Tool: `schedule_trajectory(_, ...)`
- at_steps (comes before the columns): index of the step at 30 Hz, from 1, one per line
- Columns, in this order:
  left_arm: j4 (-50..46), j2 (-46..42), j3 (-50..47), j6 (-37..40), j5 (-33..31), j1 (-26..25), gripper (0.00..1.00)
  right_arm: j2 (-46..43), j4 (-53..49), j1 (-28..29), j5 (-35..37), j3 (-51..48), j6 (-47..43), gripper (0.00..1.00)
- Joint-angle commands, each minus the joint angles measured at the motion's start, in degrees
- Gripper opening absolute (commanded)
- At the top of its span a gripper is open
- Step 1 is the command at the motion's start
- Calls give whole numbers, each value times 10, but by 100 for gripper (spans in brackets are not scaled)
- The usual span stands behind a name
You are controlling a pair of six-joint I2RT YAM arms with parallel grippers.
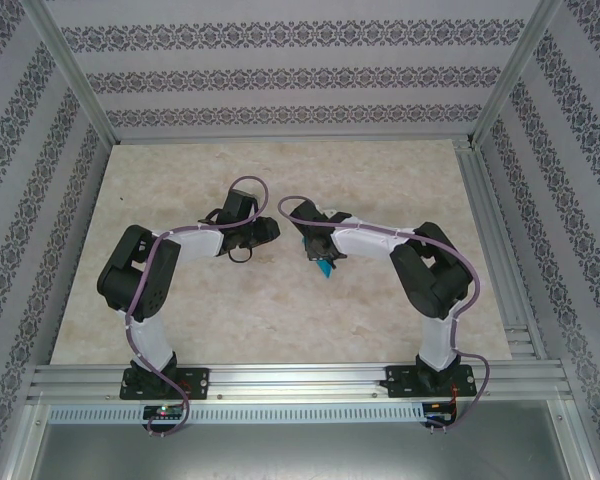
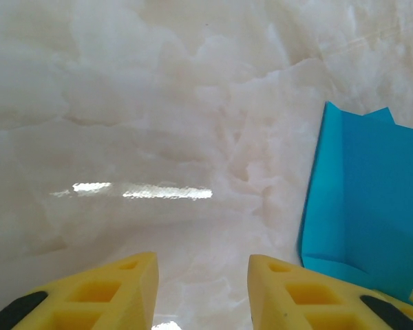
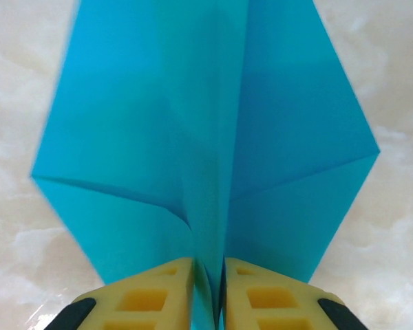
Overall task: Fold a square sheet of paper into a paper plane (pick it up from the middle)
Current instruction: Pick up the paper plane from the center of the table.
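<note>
Right gripper (image 3: 208, 289) has its yellow fingers (image 3: 148, 297) pinched almost together on the centre crease of the teal-blue paper (image 3: 158, 137), and the folded sheet fans out ahead of them in two angled flaps. From above, the paper (image 1: 326, 268) sits at that gripper's tip (image 1: 322, 262), close to the middle of the marble-patterned table (image 1: 180, 300) and a touch right of centre. I cannot tell whether it touches the tabletop.

Over to the left gripper (image 2: 203, 295): its jaws are partly apart, with nothing but bare table between the yellow fingers (image 2: 110, 295). The paper (image 2: 365, 199) shows just beside its right finger, one creased edge facing it. From above, the two grippers point at each other near the table's centre, the left one (image 1: 270, 232) close to the paper.
</note>
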Motion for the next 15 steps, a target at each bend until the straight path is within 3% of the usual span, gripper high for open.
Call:
schedule_trajectory(1, -24, -16, -1, 1, -19, 0, 41, 14, 1, 7, -2, 13, -8, 19)
schedule_trajectory(15, -38, -24, 2, 8, -29, 1, 42, 14, 13, 7, -10, 7, -3, 25)
